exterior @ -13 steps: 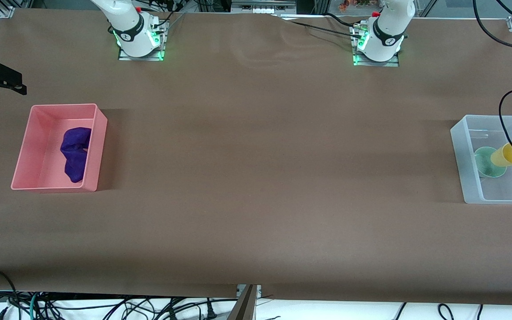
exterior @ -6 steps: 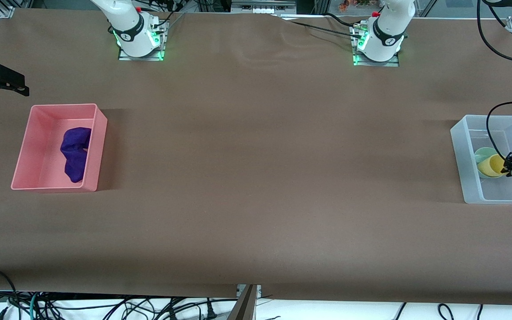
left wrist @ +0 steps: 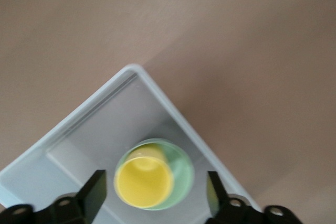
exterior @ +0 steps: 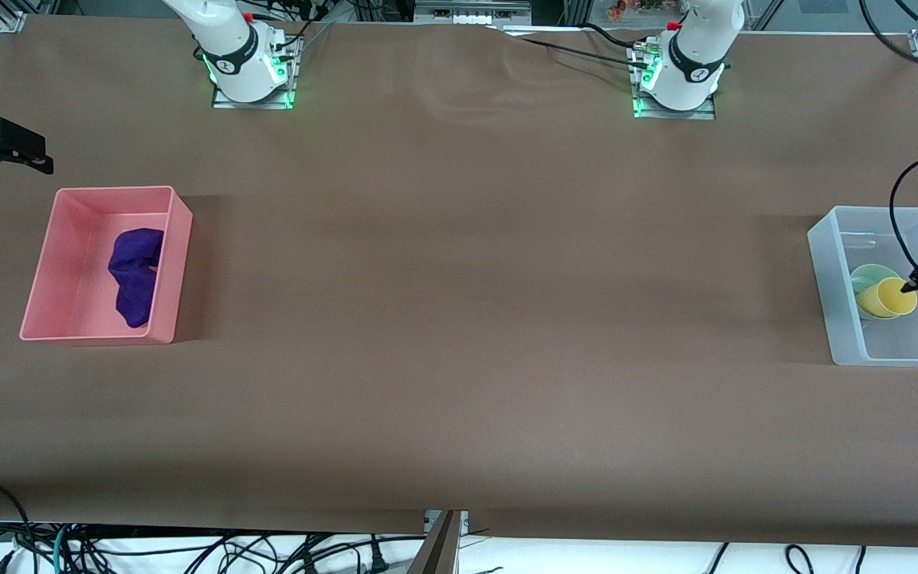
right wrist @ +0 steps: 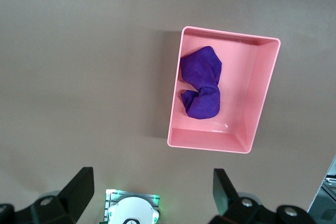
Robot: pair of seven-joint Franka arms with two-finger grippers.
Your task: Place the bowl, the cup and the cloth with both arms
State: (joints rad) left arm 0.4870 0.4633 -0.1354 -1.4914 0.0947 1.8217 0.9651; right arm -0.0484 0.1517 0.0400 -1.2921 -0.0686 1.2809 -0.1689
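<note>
The light, rigid yellow cup (left wrist: pixel 144 181) is nested in the mint-green bowl (left wrist: pixel 181 171) inside the clear bin (exterior: pixel 833 271); the left claw (left wrist: pixel 156 195) hangs above, wide open, empty. The limp purple cloth (right wrist: pixel 201 82) lies in the pink bin (right wrist: pixel 262 98); the right claw (right wrist: pixel 152 192) is spread, empty, above the desk (exterior: pixel 459 319).

The cup (left wrist: pixel 144 182) hides most of the bowl (left wrist: pixel 182 171) beneath it.
</note>
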